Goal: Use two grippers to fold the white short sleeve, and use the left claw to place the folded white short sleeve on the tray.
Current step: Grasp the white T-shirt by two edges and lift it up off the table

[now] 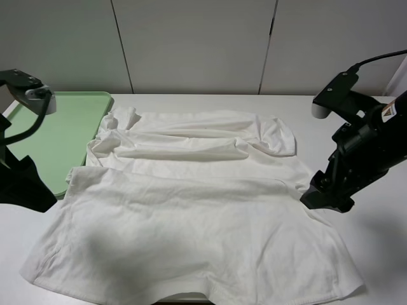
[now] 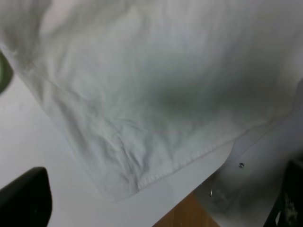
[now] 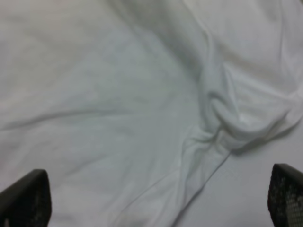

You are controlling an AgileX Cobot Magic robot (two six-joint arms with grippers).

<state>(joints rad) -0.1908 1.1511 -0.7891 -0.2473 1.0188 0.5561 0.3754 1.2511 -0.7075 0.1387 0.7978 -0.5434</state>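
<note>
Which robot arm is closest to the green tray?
The left arm: it stands right beside the tray. The right arm is far across the shirt.

A white table (image 1: 210,101) spreads wide, its top matte and plain. Behind it stands a wall of pale grey panels (image 1: 191,44) — thin dark seams (image 1: 122,44) run down between them. Past the table's near edge shows a brown patch (image 2: 182,213), with a small screw (image 2: 241,165) near it.

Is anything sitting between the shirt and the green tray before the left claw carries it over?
Nothing visible does. The tray looks bare, and the white short sleeve lies against its right rim. Only the left arm overlaps the tray in the high view.
</note>
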